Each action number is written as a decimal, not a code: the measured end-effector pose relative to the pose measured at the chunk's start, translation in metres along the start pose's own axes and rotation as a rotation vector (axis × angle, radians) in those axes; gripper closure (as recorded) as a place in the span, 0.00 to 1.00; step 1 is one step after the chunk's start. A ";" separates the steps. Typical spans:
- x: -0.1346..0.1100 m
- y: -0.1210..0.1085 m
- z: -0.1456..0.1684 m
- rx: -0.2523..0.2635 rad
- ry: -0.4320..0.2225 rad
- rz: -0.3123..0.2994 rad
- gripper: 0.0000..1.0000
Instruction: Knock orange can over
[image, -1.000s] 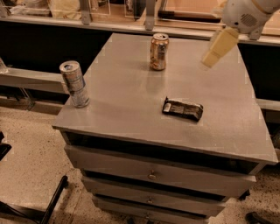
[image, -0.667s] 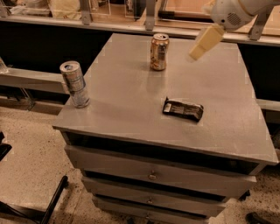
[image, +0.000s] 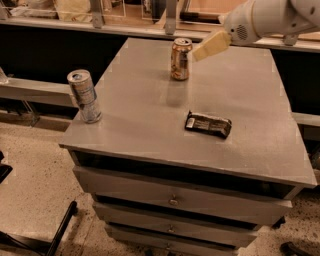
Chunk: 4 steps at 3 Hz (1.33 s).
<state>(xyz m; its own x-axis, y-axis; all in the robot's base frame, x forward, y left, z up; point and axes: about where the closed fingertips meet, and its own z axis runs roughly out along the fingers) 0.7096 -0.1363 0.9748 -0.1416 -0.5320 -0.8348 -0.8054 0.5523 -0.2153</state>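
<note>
The gripper (image: 210, 46) had swung leftward to just beside the top of the orange can (image: 180, 60), still upright at the counter's (image: 150, 112) far edge, so the knock looked about to land; whether its jaws were apart or together I couldn't tell.

the orange can (image: 180, 59) stands upright near the far edge of the grey cabinet top (image: 145, 107), the gripper (image: 207, 47) just beside its rim, a taller silver-and-blue can (image: 85, 96) at the left edge and a dark wrapper (image: 208, 124) lying flat towards the front.
</note>
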 end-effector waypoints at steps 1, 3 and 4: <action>-0.012 -0.012 0.005 0.052 -0.046 0.002 0.00; -0.011 -0.021 0.017 0.082 -0.192 0.060 0.00; -0.009 -0.032 0.027 0.139 -0.306 0.106 0.00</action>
<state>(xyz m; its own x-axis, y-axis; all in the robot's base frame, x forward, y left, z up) 0.7517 -0.1317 0.9761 -0.0244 -0.2616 -0.9649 -0.7065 0.6874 -0.1685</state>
